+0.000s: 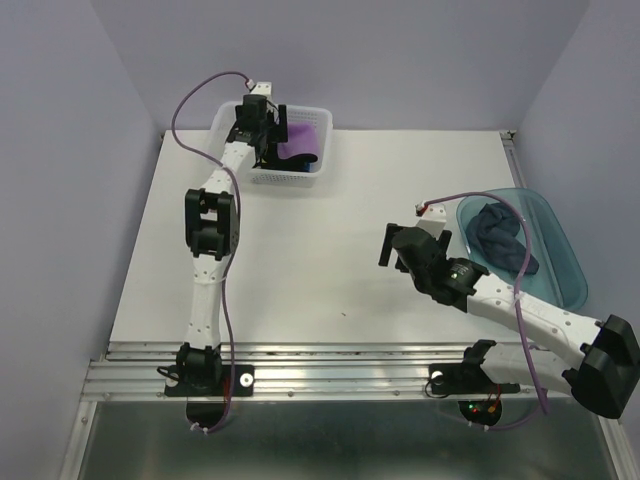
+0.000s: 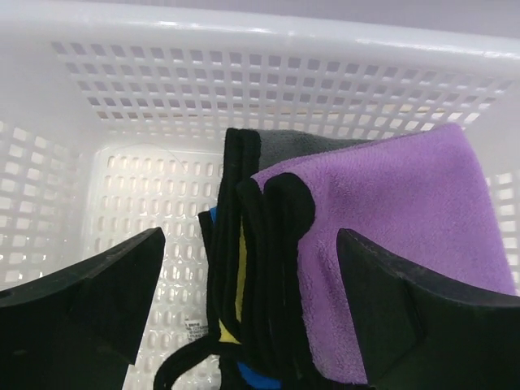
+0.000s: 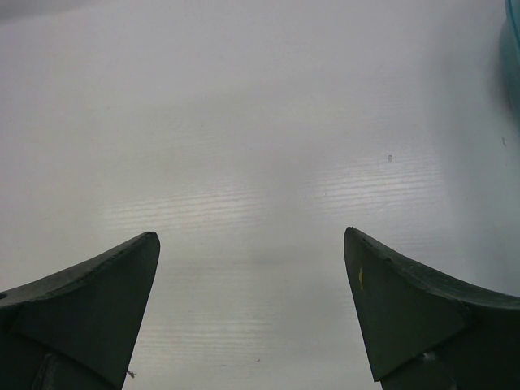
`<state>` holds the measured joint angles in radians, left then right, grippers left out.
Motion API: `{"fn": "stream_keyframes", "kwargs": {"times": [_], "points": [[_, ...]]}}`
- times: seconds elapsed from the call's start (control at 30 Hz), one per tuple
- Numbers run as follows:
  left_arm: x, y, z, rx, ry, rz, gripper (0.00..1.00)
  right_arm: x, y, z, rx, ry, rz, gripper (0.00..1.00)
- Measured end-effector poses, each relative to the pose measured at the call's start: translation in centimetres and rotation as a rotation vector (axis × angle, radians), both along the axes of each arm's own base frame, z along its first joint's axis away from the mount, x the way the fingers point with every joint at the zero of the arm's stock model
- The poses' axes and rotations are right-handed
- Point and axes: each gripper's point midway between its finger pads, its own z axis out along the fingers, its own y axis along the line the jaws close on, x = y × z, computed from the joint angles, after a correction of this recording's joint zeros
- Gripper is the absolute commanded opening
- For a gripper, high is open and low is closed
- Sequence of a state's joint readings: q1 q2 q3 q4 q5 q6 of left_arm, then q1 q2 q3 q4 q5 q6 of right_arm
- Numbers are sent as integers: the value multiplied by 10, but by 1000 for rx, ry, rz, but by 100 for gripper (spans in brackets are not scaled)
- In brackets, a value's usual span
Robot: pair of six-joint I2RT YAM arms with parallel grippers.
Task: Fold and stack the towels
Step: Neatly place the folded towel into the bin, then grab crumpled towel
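The folded towels stand on edge inside the white mesh basket (image 1: 322, 112). In the left wrist view I see the purple towel (image 2: 390, 211), black edges (image 2: 268, 244), a yellow strip (image 2: 240, 268), a bit of bright blue (image 2: 260, 378) and a grey one (image 2: 301, 145). My left gripper (image 2: 250, 236) is open, lowered into the basket (image 2: 244, 81), its jaws on either side of the towel edges; from above it (image 1: 265, 148) is beside the purple towel (image 1: 305, 138). A dark navy-grey towel (image 1: 500, 235) lies crumpled in the blue tub (image 1: 565, 250). My right gripper (image 1: 393, 248) is open and empty over the bare table (image 3: 251, 235).
The basket stands at the table's back edge, left of centre. The translucent blue tub sits at the right edge, and its rim shows in the right wrist view (image 3: 513, 49). Purple walls close in the table on three sides.
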<state>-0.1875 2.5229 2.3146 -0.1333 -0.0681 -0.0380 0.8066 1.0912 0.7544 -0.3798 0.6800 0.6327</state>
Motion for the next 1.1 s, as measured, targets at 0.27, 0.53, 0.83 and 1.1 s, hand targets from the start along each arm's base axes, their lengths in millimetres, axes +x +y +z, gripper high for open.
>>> {"fn": "stream_keyframes", "kwargs": {"times": [0.27, 0.53, 0.83, 1.1], "points": [[-29, -16, 76, -93, -53, -58, 99, -2, -6, 8, 5, -10, -21, 100], [-139, -35, 207, -194, -231, -131, 99, 19, -77, 53, 36, -75, -264, 100], [-293, -51, 194, -377, -326, -217, 99, 33, -205, 31, 34, 23, -619, 100], [-357, -54, 29, -417, 51, -171, 99, 44, -247, -32, 33, 225, -691, 100]]}}
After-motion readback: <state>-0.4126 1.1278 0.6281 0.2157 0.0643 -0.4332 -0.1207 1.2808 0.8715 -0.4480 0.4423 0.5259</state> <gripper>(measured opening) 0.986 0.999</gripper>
